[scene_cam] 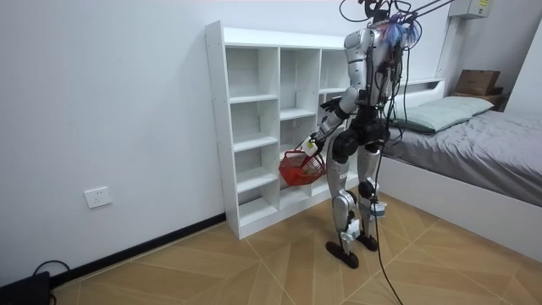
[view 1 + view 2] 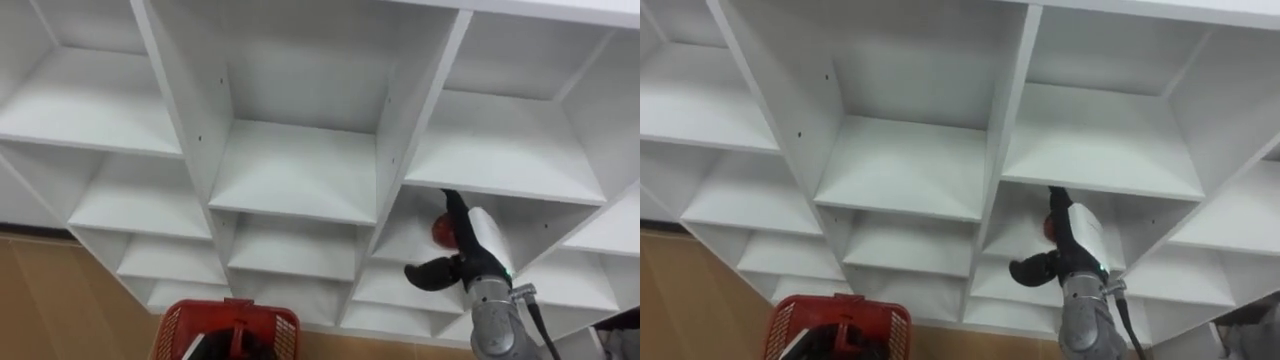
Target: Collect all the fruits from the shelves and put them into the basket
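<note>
The fingers (image 2: pixel 457 210) of the right hand (image 2: pixel 484 242) reach straight into a closet (image 2: pixel 300 170) compartment, thumb spread wide, holding nothing. A red fruit (image 2: pixel 440 230) lies just beside them on their left, toward the compartment's left wall. A red basket (image 2: pixel 185 325) hangs at the left hand (image 1: pixel 312 146).

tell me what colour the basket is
The basket is red, seen best in the left eye view.
</note>
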Robot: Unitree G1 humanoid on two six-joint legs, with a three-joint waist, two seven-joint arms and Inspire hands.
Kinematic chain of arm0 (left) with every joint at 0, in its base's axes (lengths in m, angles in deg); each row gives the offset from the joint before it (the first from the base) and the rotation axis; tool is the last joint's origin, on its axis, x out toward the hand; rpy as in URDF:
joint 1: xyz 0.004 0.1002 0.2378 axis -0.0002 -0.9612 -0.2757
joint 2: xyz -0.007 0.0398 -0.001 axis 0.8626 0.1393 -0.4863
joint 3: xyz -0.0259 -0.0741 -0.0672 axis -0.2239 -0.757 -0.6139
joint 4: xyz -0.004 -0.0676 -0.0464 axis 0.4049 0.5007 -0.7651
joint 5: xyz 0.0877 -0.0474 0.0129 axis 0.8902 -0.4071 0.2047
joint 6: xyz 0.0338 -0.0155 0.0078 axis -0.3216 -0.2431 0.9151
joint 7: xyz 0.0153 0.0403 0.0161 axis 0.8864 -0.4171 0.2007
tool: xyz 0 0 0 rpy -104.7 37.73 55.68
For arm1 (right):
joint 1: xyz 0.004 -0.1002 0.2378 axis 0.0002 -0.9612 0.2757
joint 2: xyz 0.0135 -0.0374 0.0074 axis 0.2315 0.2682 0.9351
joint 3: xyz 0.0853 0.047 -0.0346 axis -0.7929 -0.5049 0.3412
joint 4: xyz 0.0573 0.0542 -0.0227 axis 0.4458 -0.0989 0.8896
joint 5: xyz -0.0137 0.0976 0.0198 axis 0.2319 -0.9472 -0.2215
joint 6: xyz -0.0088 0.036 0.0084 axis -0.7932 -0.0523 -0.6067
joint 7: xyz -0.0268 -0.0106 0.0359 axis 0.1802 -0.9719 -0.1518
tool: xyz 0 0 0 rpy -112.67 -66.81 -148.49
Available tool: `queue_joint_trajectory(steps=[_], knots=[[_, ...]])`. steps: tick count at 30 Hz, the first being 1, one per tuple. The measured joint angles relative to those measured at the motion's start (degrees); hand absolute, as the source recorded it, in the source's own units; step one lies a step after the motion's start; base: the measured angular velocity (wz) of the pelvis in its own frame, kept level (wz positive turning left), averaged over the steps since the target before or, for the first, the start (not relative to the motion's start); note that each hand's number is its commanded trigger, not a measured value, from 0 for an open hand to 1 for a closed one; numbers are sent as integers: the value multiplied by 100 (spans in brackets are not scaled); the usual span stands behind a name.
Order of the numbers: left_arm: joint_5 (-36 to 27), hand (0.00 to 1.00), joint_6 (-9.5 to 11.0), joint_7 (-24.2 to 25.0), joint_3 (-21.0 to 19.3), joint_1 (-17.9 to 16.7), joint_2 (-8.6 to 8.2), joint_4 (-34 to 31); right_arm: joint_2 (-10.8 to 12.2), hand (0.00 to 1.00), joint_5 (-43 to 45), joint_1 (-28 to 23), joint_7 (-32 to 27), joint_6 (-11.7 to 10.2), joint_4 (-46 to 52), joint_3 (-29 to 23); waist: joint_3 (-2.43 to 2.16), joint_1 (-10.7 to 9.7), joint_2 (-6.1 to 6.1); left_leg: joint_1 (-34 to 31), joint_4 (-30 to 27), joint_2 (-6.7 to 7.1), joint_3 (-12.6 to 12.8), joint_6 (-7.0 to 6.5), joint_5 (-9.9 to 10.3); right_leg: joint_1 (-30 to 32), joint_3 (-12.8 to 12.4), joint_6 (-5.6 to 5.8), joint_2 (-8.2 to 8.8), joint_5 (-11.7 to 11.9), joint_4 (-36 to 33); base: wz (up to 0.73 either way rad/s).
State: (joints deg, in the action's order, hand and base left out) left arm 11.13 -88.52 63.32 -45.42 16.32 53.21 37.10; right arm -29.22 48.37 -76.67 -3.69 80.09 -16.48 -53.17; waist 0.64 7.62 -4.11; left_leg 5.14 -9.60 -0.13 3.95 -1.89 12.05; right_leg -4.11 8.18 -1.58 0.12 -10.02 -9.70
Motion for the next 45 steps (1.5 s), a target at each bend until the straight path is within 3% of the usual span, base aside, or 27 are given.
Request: queue_joint_trajectory(steps=[10,16,20,24,33,38,45], knots=[[-17,100,87,92,-52,-212,41,-4,-45,0,-126,20,-256,-161,-389,-2,13,12,-13,43,-4,12,-119,2,-1,-91,79,0,11,0,15,4],[-44,100,97,177,-52,-279,110,-4,-103,0,-204,21,-387,-221,-407,-4,24,-46,-99,39,-81,60,-242,7,-9,-150,201,-7,60,-33,22,9],[-9,100,97,201,-145,-396,113,-14,-130,0,-293,29,-448,-224,-407,-128,-6,-59,-160,37,-114,76,-278,6,-8,-196,259,4,75,-37,81,7],[-2,100,96,199,-220,-490,122,-48,-178,0,-334,29,-509,-225,-441,-227,-18,-94,-171,36,-117,76,-307,6,-8,-220,284,2,70,-30,77,1],[-2,100,96,365,-281,-647,238,-403,-292,0,-664,39,-478,-230,-882,-221,6,-79,-113,1,-117,67,-306,7,-7,-167,285,0,67,-31,47,0],[5,100,96,509,-348,-675,281,-403,-449,0,-942,162,-476,-209,-882,-218,2,9,-195,-1,-123,68,-292,7,-7,-148,278,0,71,-31,8,0],[5,100,65,583,-397,-684,428,-404,-463,0,-1404,236,-499,-157,-1089,-106,11,222,-269,-62,-131,63,-311,6,-6,-107,292,-4,54,-28,-8,0]])
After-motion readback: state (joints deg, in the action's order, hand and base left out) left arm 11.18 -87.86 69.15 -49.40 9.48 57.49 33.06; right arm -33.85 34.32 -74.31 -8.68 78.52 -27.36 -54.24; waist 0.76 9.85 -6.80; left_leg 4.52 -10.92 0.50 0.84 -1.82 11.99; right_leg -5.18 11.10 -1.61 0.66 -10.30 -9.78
